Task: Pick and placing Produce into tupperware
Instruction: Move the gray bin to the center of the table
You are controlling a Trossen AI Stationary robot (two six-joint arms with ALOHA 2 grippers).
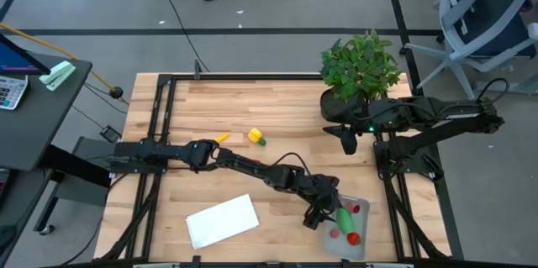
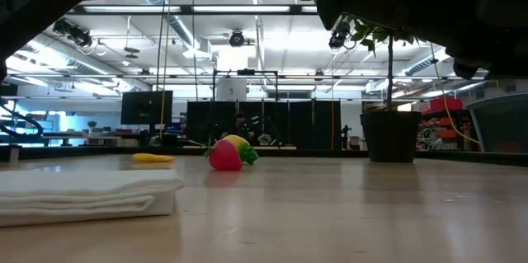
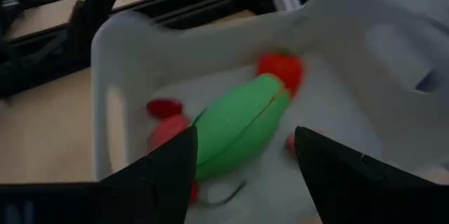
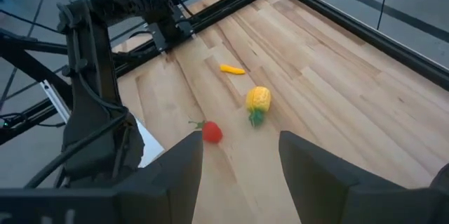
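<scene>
Spread wide above the tupperware (image 1: pixel 360 236), the left gripper (image 3: pixel 242 164) held nothing; inside lay the green oval (image 3: pixel 238 124) and red pieces (image 3: pixel 282 71). Well away, yellow pieces (image 4: pixel 257 100) and a strawberry (image 4: pixel 212 133) remained; the right gripper (image 4: pixel 238 161) waited open.

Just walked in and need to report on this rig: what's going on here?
The robot is sorting toy produce into the tupperware at the table's front right. The left gripper hovers open right over it, above the green oval piece lying inside among red pieces. Three pieces are left out on the wood: a yellow one with a green tip, a small yellow piece and a red one. The right gripper waits open near the potted plant.
</scene>
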